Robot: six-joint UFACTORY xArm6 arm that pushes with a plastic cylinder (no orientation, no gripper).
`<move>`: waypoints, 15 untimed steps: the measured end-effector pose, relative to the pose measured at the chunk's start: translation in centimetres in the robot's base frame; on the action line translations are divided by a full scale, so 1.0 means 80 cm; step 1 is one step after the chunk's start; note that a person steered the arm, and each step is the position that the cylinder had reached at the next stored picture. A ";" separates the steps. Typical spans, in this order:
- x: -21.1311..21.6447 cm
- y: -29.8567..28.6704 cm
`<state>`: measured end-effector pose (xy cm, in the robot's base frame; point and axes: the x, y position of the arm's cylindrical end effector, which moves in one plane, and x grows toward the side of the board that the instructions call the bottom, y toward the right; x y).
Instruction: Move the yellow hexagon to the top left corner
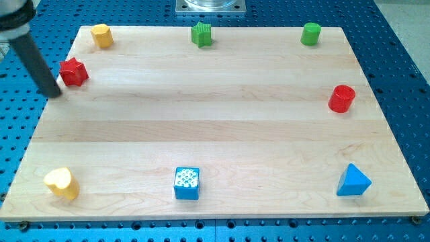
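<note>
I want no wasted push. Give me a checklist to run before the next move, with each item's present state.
1. Yellow hexagon in the board's top left corner: ok.
2. My tip clear of the yellow hexagon: ok, it is below it, apart.
3. My tip clear of the red star: cannot tell, it sits just left of the star, very near.
4. Yellow hexagon fully on the board: ok.
5. Green star away from the hexagon: ok.
</note>
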<state>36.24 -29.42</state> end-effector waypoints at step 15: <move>-0.128 0.060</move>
<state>26.01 -24.60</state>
